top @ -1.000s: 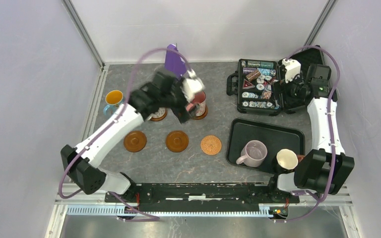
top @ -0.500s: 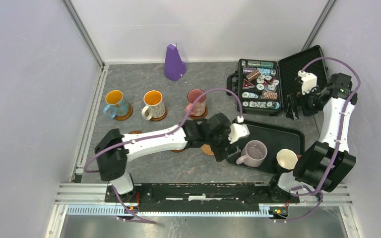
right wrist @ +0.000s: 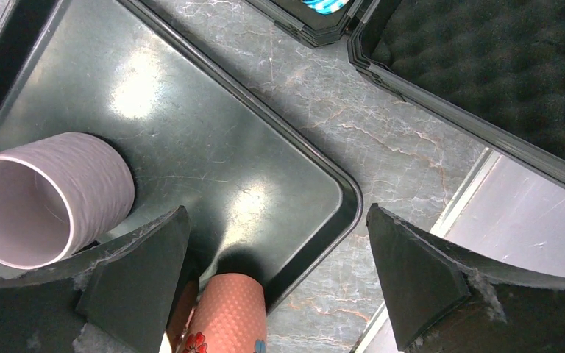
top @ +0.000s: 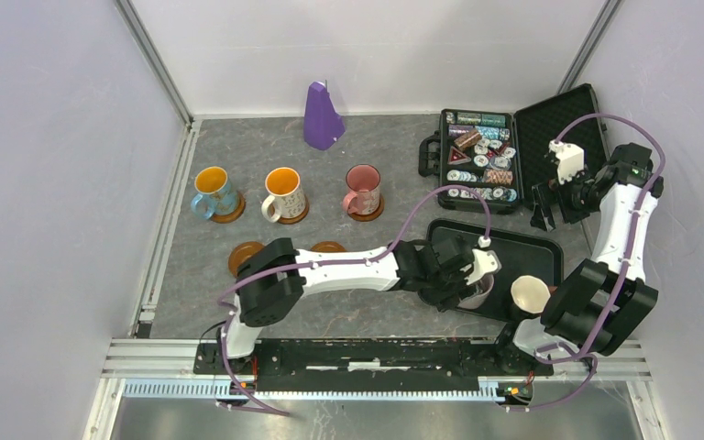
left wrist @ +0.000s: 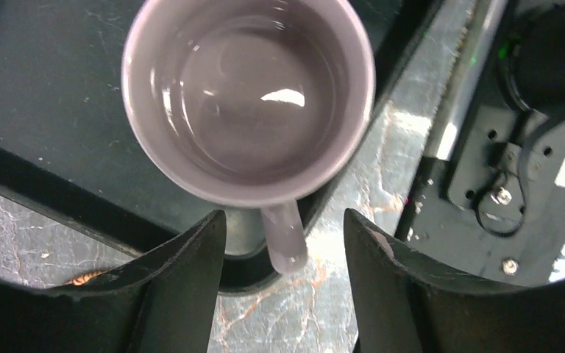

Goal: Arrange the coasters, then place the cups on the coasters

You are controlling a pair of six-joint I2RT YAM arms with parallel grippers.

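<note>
Three cups stand on coasters at the back: blue, white with orange inside and pink. Two dark brown coasters lie bare, partly under my left arm. A sliver of the patterned coaster shows. My left gripper is open at the lilac cup in the black tray. The cup's handle sits between the jaws, untouched. A cream-lined cup stands at the tray's corner. My right gripper hangs open above the tray's right end, empty.
A purple cone stands at the back wall. An open black case of poker chips lies behind the tray, its foam lid to the right. Metal rails run along the table's left, right and near edges.
My left arm has swung from the pink cup at the back down to the tray, and its jaws have narrowed around the lilac cup's handle. The right arm has shifted slightly right.
</note>
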